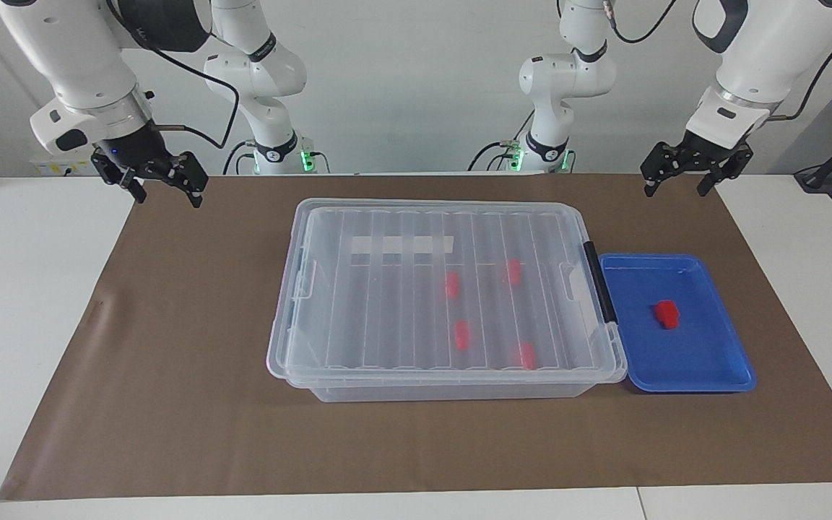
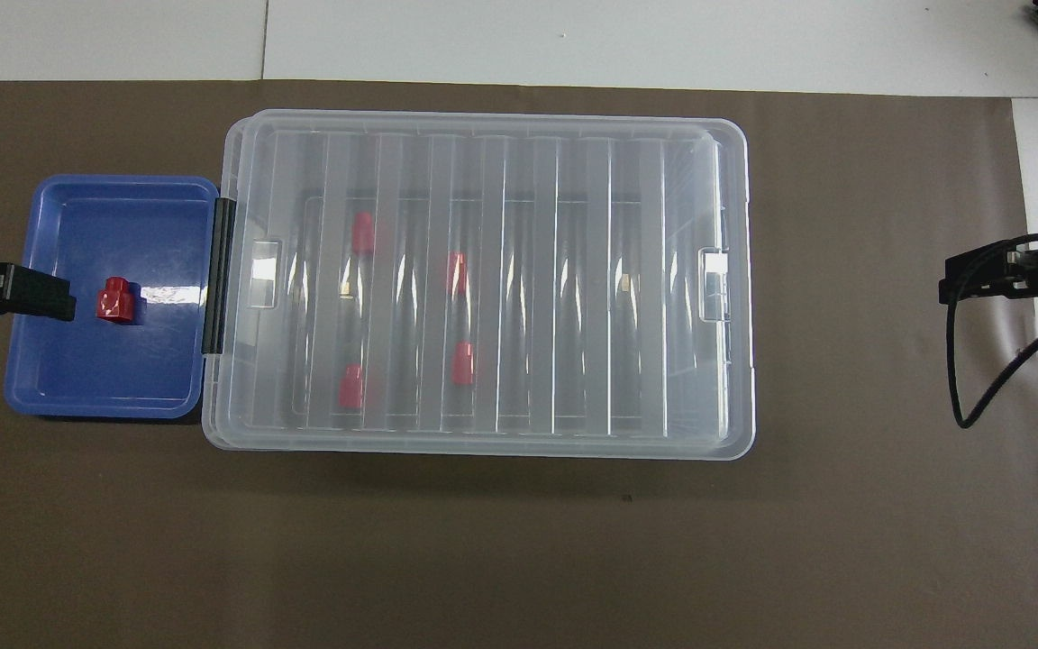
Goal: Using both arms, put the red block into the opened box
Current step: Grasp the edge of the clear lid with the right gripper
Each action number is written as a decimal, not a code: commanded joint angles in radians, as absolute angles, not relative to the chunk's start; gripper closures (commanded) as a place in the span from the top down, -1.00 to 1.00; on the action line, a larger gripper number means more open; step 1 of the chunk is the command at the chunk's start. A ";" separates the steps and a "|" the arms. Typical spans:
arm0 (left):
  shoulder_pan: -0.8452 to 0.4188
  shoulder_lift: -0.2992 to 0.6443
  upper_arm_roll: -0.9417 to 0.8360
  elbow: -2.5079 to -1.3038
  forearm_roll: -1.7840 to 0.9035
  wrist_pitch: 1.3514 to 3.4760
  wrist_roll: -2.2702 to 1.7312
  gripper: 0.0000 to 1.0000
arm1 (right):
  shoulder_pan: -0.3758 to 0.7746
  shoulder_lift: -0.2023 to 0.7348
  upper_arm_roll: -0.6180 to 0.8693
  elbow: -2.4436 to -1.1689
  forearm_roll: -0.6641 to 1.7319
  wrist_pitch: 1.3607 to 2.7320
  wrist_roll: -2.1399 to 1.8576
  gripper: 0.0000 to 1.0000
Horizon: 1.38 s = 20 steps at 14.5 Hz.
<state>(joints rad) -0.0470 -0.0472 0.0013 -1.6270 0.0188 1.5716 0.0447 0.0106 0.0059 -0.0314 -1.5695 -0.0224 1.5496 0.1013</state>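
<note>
A large clear plastic storage box (image 1: 445, 375) stands mid-desk on a matte brown paper mat (image 1: 170, 404) that covers the white desk (image 1: 26, 303). Its translucent ribbed lid (image 1: 401, 289) lies closed on top; the ribs run as parallel raised strips across the lid. A white strip label (image 1: 401, 245) shows through the lid toward the robots' side. One black bar latch (image 1: 599, 282) sits on the box end that faces the left arm's end of the desk.

Red blocks, counted: five. All are small, stubby, glossy plastic pieces. Four red blocks lie inside the closed box, seen blurred through the lid: (image 1: 451, 284), (image 1: 513, 271), (image 1: 462, 335), (image 1: 527, 355). They lie apart from one another, in the half of the box toward the latch.

The fifth, the loose red block (image 1: 668, 313), lies in a shallow blue plastic tray (image 1: 719, 375) with rounded corners and a raised rim. The tray stands just beside the latch end of the box. The block rests near the middle of the tray floor, touching no wall.

Hands, counted: two, both black and two-fingered, on white jointed arms. The left hand (image 1: 698, 173) hangs in the air over the mat edge at the left arm's end of the desk, fingers apart, holding nothing. The right hand (image 1: 158, 178) hangs over the mat edge at the right arm's end, fingers apart, holding nothing. Neither touches box, tray or block.
</note>
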 commanded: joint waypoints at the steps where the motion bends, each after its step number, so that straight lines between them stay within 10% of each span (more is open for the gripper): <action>1: -0.060 -0.051 0.011 -1.611 0.014 1.563 0.031 1.00 | 0.002 -0.018 -0.025 -1.597 -0.008 1.568 0.077 1.00; 20: -0.058 -0.051 0.011 -1.615 0.009 1.591 0.040 1.00 | 0.233 0.083 -0.017 -1.878 0.035 2.083 0.249 1.00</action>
